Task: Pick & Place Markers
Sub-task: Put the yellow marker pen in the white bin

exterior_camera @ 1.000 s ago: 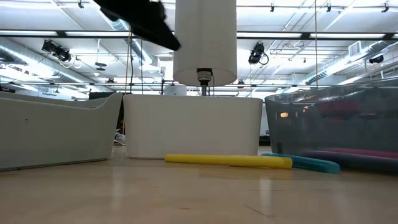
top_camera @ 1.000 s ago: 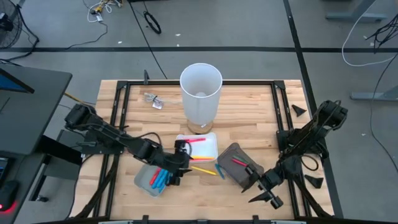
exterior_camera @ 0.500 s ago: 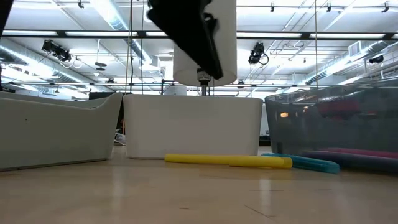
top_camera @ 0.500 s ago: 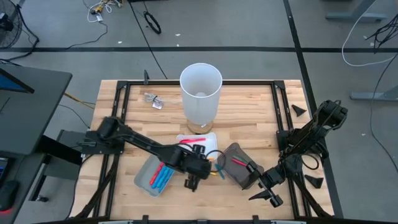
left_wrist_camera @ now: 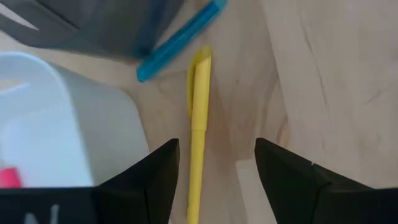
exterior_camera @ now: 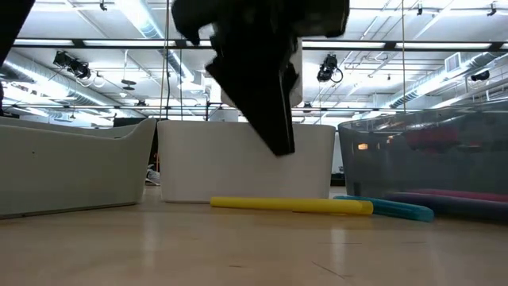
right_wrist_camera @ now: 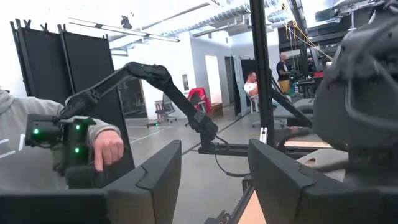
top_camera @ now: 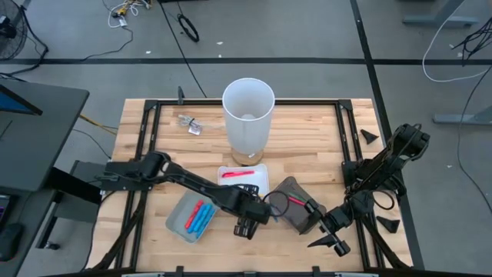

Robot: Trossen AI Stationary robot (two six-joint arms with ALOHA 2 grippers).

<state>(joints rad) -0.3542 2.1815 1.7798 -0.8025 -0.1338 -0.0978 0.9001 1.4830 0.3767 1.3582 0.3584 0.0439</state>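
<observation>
A yellow marker (left_wrist_camera: pixel 198 124) lies flat on the table in front of the white tray (left_wrist_camera: pixel 62 124); a blue marker (left_wrist_camera: pixel 180 40) lies just beyond it, beside the dark grey tray (left_wrist_camera: pixel 93 25). My left gripper (left_wrist_camera: pixel 217 171) hangs open above the yellow marker, which lies between its fingers, closer to one of them, untouched. In the high view the left gripper (top_camera: pixel 250 219) hides the yellow marker and part of the blue one. Red and blue markers (top_camera: pixel 196 217) lie in the light grey tray, one red marker (top_camera: pixel 238 175) in the white tray, one (top_camera: pixel 296 201) in the dark tray. My right gripper (top_camera: pixel 330 240) waits open at the near right corner.
A tall white cylinder (top_camera: pixel 247 119) stands behind the white tray, toward the far edge. A small clear object (top_camera: pixel 190 123) lies far left. The three trays crowd the table's near middle. In the low view the yellow marker (exterior_camera: pixel 290 205) and the blue one (exterior_camera: pixel 389 208) lie before the trays.
My left gripper has swung from above the light grey tray toward the table's right and near edge, past the white tray, and has come down over the yellow marker. The markers and trays have stayed in place.
</observation>
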